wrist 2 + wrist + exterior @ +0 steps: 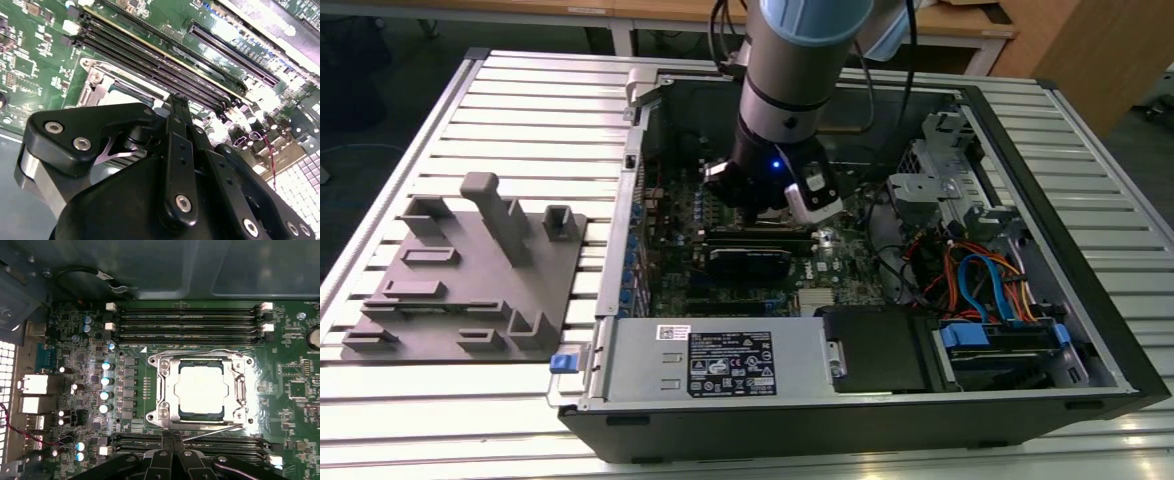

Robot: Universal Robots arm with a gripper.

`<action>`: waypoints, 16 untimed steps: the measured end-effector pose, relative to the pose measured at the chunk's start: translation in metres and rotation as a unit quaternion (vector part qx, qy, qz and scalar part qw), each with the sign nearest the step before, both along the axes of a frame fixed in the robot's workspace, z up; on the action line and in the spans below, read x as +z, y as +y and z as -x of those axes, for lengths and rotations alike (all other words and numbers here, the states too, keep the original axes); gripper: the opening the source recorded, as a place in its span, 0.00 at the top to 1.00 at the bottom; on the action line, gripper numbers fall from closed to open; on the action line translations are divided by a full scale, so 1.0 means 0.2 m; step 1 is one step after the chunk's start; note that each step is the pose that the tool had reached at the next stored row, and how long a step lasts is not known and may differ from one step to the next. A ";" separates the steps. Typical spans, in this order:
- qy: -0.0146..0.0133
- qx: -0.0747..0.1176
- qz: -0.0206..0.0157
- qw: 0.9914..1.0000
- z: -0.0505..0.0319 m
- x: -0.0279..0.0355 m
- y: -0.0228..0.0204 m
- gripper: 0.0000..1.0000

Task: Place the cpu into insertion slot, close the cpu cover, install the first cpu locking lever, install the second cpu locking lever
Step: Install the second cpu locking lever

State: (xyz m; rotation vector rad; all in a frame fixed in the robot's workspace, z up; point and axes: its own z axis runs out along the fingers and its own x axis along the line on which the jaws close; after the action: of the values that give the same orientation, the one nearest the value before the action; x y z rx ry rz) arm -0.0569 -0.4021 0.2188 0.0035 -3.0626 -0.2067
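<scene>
Green circuit board point(295, 410), silvery square cpu point(201, 388), framing cpu cover point(239, 390)

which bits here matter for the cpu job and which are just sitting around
Job: cpu seated in the insertion slot, cpu cover down over it, gripper beside the slot.
Lying about: grey fixture, memory slots, drive cables.

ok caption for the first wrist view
Cpu seated in the insertion slot, cpu cover closed over it, gripper beside the socket.

A ribbed, pale metal slatted table point(520, 110) fills the scene; light wooden desks point(961, 30) stand behind it over a dim grey floor point(387, 70).
</scene>
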 end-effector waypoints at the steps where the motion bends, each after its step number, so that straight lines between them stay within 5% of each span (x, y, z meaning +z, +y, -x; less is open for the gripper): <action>1: 0.000 0.001 0.000 1.000 0.005 -0.003 0.000 0.90; 6: 0.001 0.001 -0.003 1.000 0.044 -0.014 -0.004 0.90; 14: 0.001 0.001 -0.028 1.000 0.045 -0.024 -0.063 0.90; 16: 0.001 0.001 -0.036 0.999 0.045 -0.027 -0.072 0.90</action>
State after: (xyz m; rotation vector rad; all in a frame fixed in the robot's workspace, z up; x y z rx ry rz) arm -0.0659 -0.4165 0.2135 0.0114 -3.0518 -0.3166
